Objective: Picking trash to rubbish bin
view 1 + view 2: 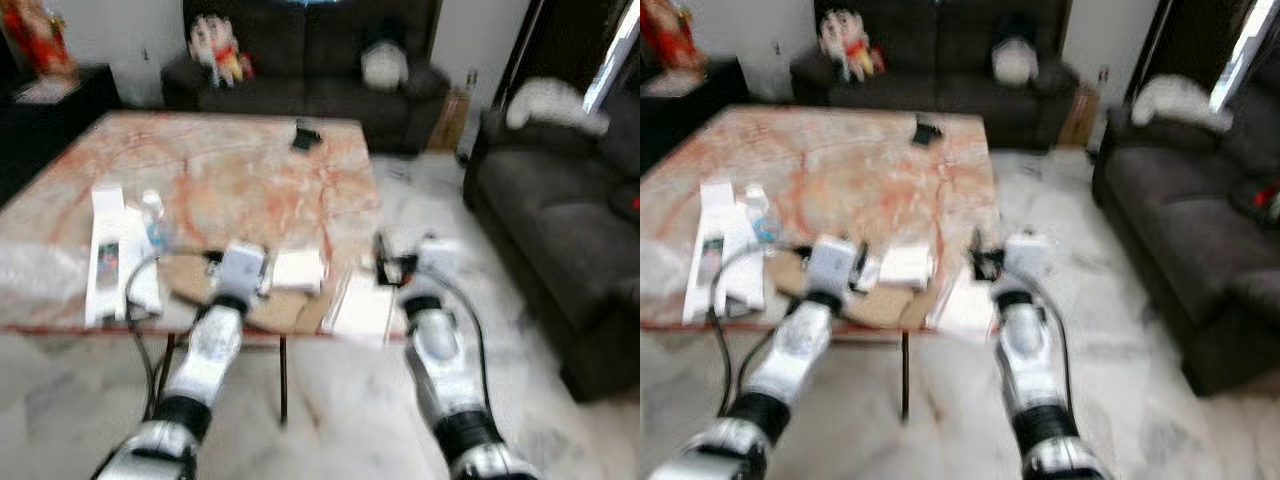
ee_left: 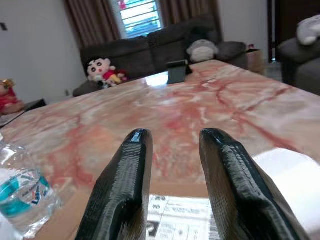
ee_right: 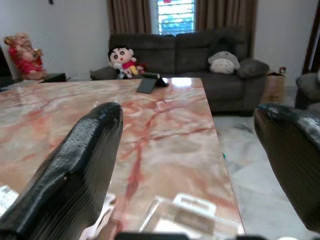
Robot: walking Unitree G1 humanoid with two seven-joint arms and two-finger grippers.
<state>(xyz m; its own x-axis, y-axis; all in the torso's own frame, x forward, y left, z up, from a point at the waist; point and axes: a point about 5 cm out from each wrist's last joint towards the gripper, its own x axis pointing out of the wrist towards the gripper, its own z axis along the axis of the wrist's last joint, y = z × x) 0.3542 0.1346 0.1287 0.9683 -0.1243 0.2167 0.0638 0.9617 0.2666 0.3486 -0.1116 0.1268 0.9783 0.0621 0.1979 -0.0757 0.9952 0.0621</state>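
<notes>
**Both grippers reach out over the near edge of the table**

The right gripper (image 3: 187, 165) is wide open and holds nothing. A clear plastic pack (image 3: 187, 217) lies on the table (image 1: 250, 170) just under it. The left gripper (image 2: 172, 175) has its fingers a little apart, with nothing between them. It is over a printed paper (image 2: 177, 222), with a white box (image 2: 295, 172) to its right and a water bottle (image 2: 22, 192) to its left. Both silver arms stretch forward side by side, the left arm (image 1: 205, 355) over brown cardboard (image 1: 270, 300), the right arm (image 1: 445, 370) by the table's right corner. Far across the table sits a small dark stand (image 1: 305, 135). Beyond it is a dark sofa (image 1: 310, 60) with a doll (image 1: 220, 50).
</notes>
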